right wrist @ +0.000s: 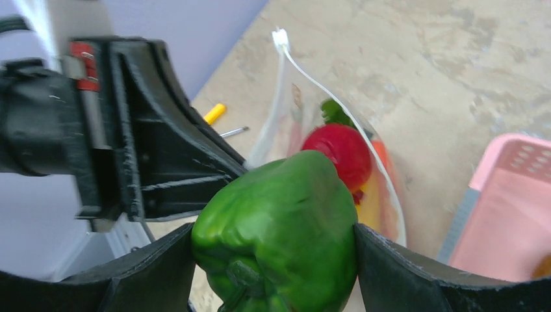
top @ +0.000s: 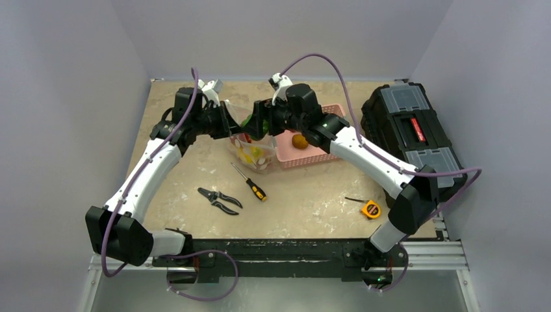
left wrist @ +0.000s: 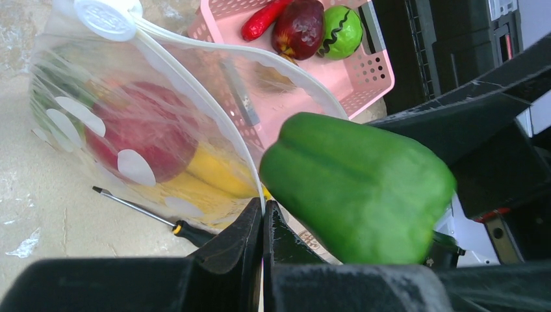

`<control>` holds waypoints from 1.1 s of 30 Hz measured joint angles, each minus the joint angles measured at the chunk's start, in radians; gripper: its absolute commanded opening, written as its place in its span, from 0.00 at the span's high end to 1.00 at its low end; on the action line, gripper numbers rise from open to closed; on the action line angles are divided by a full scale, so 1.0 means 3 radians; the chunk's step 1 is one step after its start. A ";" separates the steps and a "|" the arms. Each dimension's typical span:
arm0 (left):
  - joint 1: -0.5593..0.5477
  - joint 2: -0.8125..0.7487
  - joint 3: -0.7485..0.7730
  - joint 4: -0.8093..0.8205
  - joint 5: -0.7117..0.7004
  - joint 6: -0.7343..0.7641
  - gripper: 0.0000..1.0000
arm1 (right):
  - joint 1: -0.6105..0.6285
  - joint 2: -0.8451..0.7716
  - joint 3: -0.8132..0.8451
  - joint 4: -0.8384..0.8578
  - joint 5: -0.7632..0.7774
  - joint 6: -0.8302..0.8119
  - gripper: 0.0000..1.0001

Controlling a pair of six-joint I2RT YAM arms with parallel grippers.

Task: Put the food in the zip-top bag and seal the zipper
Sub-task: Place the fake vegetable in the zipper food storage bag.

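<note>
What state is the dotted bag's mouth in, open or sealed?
Open: the zipper strips stand apart, the left gripper pinching one.

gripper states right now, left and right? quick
Left gripper: closed, pinching the mouth edge of the clear polka-dot plastic zip-top bag.
Right gripper: holding the green plastic toy pepper between its fingers.

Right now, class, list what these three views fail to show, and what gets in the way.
Top view: the mouth of the zip-top bag, hidden under the left end effector and right end effector.
Left wrist view: food inside the bag, smeared by dotted plastic; the red chili, cut off by the top edge.
Right wrist view: the pink basket, cut off by the right edge.
</note>
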 measured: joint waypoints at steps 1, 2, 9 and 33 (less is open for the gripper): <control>0.0000 0.0000 0.0000 0.0000 0.0000 0.0000 1.00 | 0.0001 0.0028 0.0025 -0.0064 0.0039 -0.0023 0.55; 0.0000 0.0000 0.0000 0.0000 0.0000 0.0000 1.00 | 0.0001 0.0050 0.0041 -0.0113 0.0084 -0.0038 0.50; 0.0000 0.0000 0.0000 0.0000 0.0000 0.0000 1.00 | 0.0045 0.0103 0.0052 -0.0333 0.0294 -0.0134 0.19; 0.0000 0.0000 0.0000 0.0000 -0.0001 0.0001 1.00 | 0.0153 0.0095 0.0235 -0.0537 0.0664 -0.0346 0.03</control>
